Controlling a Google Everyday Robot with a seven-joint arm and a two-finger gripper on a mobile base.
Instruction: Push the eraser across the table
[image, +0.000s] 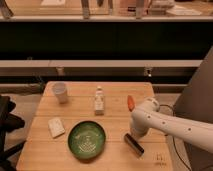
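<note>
The eraser (133, 144), a small black flat block, lies on the light wooden table (115, 157) near its front right, just right of the green plate. My white arm reaches in from the right. The gripper (135, 132) hangs at its end directly over the far end of the eraser, touching or almost touching it. The arm's wrist hides the fingers.
A green plate (86, 140) sits at front centre. A white rectangular block (56, 127) lies at front left. A white cup (60, 92) stands at back left, a small bottle (99, 100) at back centre, an orange object (130, 102) at right. A logo (160, 160) marks the front right corner.
</note>
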